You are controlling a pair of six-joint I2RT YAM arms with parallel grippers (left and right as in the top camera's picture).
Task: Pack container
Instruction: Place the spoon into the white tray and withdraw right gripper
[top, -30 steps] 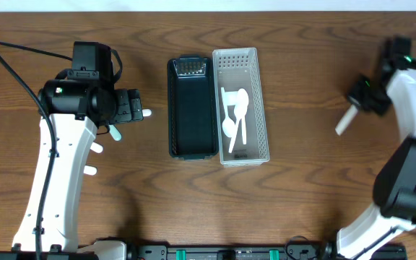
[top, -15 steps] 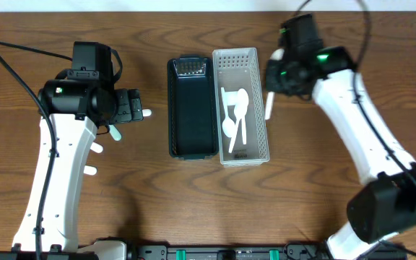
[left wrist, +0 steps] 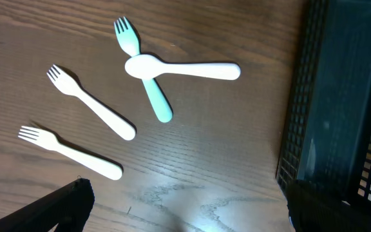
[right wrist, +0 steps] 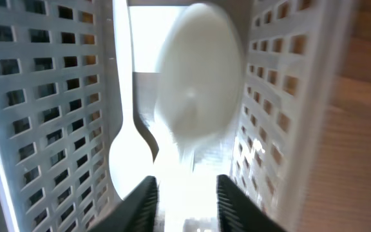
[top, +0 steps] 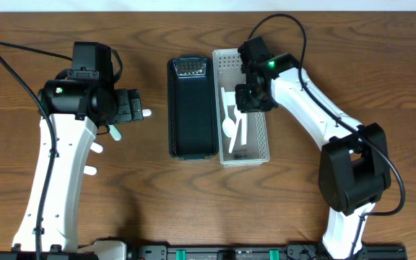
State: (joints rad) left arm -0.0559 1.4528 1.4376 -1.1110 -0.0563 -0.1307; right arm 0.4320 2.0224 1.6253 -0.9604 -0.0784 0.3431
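Right end effector (right wrist: 185, 193) is down inside the white slotted basket (top: 263, 144), which sits mid-tabletop near the far edge. A white plastic spoon (right wrist: 198, 96) hangs bowl-first just ahead of its fingers (right wrist: 139, 196). The jaws stand partly apart with the handle between them. The spoon is blurred, so I can't tell whether it's pinched or loose. More white spoons (top: 231, 115) lie in the basket beneath it.

This cutlery looks light, stiff and smooth, so it's likely to slip or pivot in a narrow pinch. The flat handle near mid-length is the place to hold, not the rounded bowl.

Toward the left edge, the left end effector (top: 137, 110) hangs wide open and holds nothing. Below it on the tabletop (left wrist: 224, 161) are a teal fork (left wrist: 148, 84), a loose spoon (left wrist: 182, 67) lying across it, and two white forks (left wrist: 92, 103). The black basket (top: 172, 108) touches the white one's side and looks empty.
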